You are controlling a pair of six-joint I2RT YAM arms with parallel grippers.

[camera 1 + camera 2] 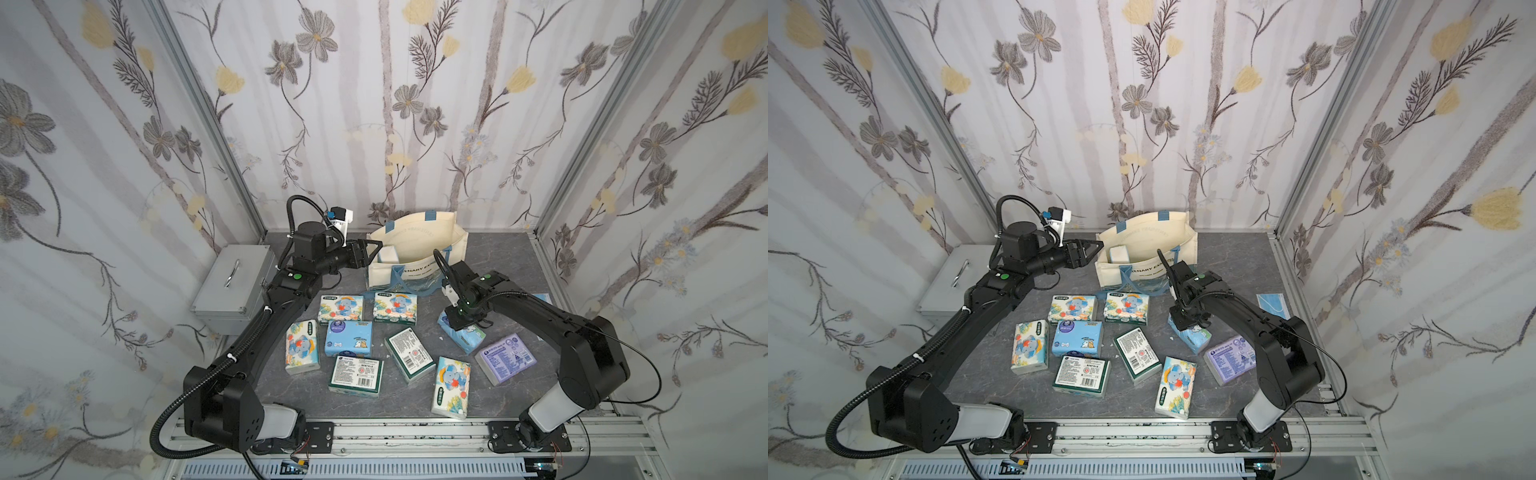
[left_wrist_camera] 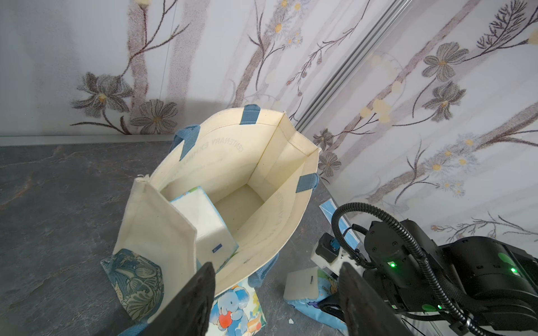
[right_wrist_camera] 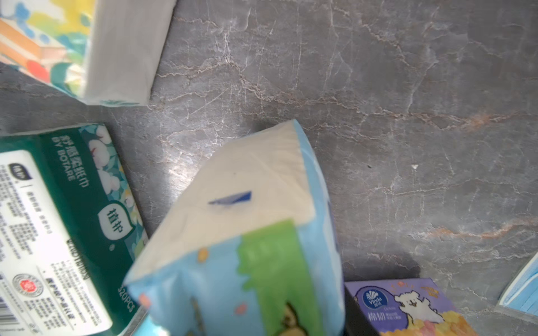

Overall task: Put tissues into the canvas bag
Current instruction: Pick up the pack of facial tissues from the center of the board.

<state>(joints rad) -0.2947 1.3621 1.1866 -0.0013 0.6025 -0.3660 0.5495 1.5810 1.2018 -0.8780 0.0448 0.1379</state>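
Light-blue tissue pack (image 1: pixel 467 338) sits tilted toward the table's (image 1: pixel 511 266) right edge beneath the right tool (image 1: pixel 455 326); jaw closure cannot be told. Left tool (image 2: pixel 276 266) spread, empty, at the canvas bag (image 1: pixel 415 270), left edge. Advise firm mid-pack grip.

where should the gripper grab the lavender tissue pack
Across its shorter width at the middle, straight down from above: the lavender tissue pack lies flat, label up, apart from the light blue tissue pack beside it, so the long sides look reachable.

Left arm (image 1: pixel 286 316), right arm (image 1: pixel 540 313) matte black; pale base links (image 1: pixel 278 419); ribbed black cables (image 2: pixel 356 205); green wrist lights (image 2: pixel 391 264).
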